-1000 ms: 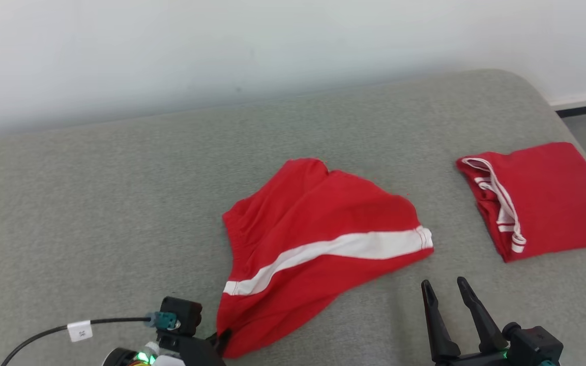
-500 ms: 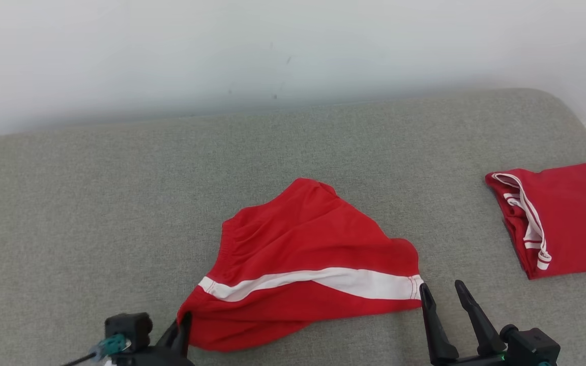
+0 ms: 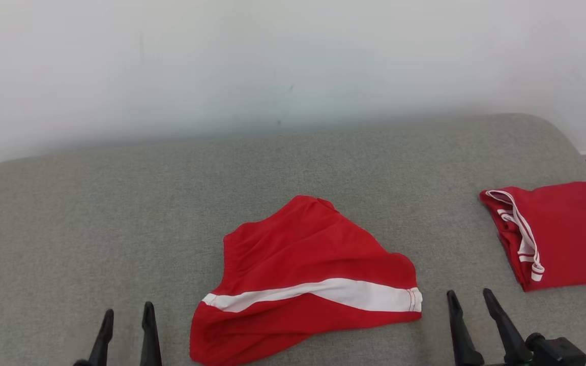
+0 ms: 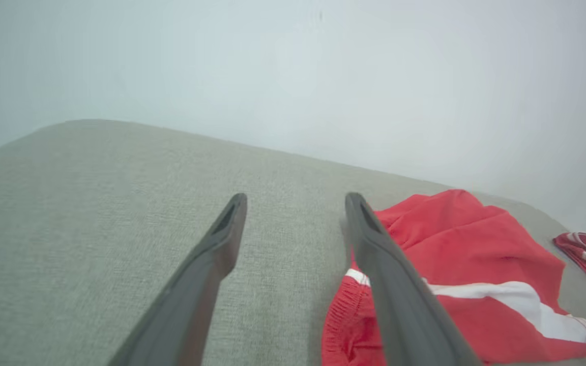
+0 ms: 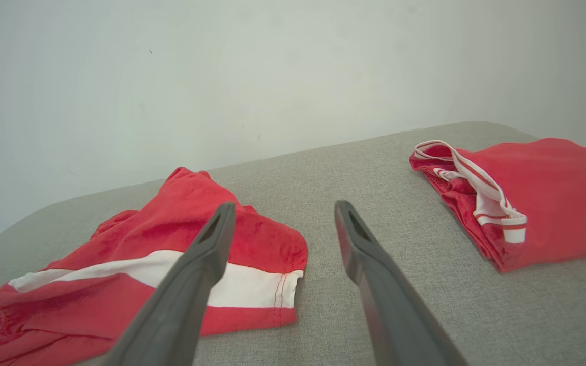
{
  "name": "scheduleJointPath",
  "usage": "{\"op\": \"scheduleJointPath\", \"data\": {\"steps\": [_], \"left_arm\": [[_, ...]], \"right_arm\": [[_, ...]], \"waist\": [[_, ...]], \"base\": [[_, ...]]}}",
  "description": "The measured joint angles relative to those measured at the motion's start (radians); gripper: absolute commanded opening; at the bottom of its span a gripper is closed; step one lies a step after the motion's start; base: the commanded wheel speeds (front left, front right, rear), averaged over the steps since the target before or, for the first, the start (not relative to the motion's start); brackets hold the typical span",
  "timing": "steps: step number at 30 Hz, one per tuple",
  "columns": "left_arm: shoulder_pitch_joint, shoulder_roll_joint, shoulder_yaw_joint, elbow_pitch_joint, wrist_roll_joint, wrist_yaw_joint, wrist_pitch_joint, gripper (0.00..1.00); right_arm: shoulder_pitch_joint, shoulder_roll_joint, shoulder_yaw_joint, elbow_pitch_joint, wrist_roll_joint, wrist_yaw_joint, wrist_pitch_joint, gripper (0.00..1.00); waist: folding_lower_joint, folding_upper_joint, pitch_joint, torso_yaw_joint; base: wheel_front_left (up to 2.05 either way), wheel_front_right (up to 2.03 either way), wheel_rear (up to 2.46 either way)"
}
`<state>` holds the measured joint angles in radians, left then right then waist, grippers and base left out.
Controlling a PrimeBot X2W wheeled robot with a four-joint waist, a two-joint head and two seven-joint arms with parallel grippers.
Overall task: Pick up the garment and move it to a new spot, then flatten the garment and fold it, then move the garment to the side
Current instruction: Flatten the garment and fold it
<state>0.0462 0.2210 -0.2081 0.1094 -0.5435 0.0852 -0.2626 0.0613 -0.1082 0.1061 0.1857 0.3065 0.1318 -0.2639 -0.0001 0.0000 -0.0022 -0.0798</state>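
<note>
1. Two grippers, left gripper (image 3: 126, 310) and right gripper (image 3: 469, 294): both open, both empty.
2. One crumpled red garment (image 3: 303, 264): mid-cushion (image 3: 120, 213), lying between them, white stripe running left to right.
3. Each gripper sits beside one stripe end, neither clearly nearer.

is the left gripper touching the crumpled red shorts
Apart. Head view shows bare grey cushion between the left gripper and the crumpled red shorts.
</note>
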Motion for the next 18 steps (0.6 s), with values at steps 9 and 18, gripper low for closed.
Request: {"op": "scheduleJointPath", "data": {"steps": [9,18], "left_arm": [[0.144,-0.135,0.223,-0.107,0.265,-0.139,0.000,1.00],[0.198,-0.159,0.276,-0.076,0.338,-0.205,0.000,1.00]], "right_arm": [[0.016,-0.015,-0.029,-0.003,-0.008,0.000,0.001,1.00],[0.054,-0.016,-0.019,0.032,-0.008,0.000,0.001,1.00]], "waist": [[0.0001,0.0000,-0.030,0.028],[0.0000,0.0000,-0.056,0.040]], "base": [[0.00,0.00,0.00],[0.00,0.00,0.00]]}}
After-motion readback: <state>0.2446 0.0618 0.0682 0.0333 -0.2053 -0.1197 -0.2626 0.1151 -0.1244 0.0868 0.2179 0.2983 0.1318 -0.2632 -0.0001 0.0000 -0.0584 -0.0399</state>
